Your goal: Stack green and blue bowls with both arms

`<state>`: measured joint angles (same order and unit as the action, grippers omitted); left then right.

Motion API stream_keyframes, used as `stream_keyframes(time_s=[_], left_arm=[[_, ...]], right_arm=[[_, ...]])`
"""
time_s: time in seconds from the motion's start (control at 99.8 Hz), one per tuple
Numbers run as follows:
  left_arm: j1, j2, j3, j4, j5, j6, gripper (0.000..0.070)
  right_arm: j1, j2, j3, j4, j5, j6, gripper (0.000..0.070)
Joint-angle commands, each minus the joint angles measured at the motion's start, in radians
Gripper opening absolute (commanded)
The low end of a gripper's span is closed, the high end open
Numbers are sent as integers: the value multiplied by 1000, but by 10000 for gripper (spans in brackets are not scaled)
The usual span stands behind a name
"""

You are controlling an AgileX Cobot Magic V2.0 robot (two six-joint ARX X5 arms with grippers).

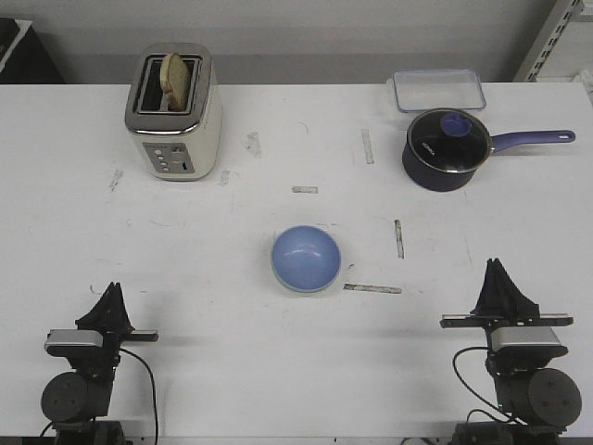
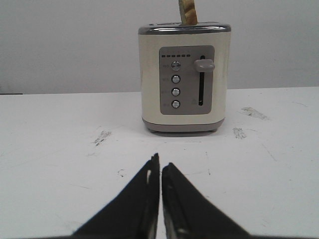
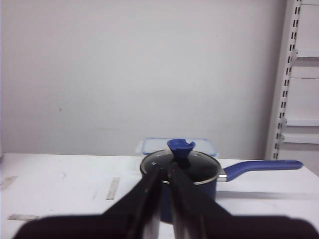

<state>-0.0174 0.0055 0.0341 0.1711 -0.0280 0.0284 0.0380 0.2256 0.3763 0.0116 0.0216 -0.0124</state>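
The light blue bowl (image 1: 306, 256) sits upright at the middle of the white table. A thin pale green edge (image 1: 306, 289) shows under its near rim, like the green bowl beneath it; the rest of the green bowl is hidden. My left gripper (image 1: 113, 291) rests at the near left, shut and empty, far from the bowls. In the left wrist view its jaws (image 2: 160, 163) are together over bare table. My right gripper (image 1: 498, 269) rests at the near right, shut and empty; it also shows in the right wrist view (image 3: 164, 169).
A cream toaster (image 1: 173, 113) with bread in it stands at the far left and faces the left wrist view (image 2: 184, 77). A dark blue lidded saucepan (image 1: 447, 148) and a clear lidded box (image 1: 437, 90) stand at the far right. Tape strips (image 1: 372, 288) lie on the table.
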Motion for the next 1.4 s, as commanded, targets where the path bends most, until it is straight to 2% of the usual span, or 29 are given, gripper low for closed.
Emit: stream_keyframes(time_s=[0.0,0.15,0.451,0.651,0.762,0.952,1.092,1.393], left_arm=[[0,-2,-22,10,-2,9,1],[0,-2,-22,10,-2,9,1],[0,-2,-22,10,-2,9,1],[0,-2,-22,10,-2,9,1],[0,-2,-22,10,-2,9,1],[0,-2,-22,10,-2,9,1],[0,-2,-22,10,-2,9,1],[0,-2,-22,10,-2,9,1]], right_arm=[[-3,-5,2,-2,5,-16,13],[-11,-15,-34,-4,6,-16,13],[-12,-125,-249,3,4,-14,13],[-12,-186,-318,4,2,-11,13],[-12,-226,-365,49,2,-9,13],[-13,-224,-364,55,0,0,13],[-13,-224,-364,53,-2,68,13],[-13,-224,-364,50,-2,68,13]])
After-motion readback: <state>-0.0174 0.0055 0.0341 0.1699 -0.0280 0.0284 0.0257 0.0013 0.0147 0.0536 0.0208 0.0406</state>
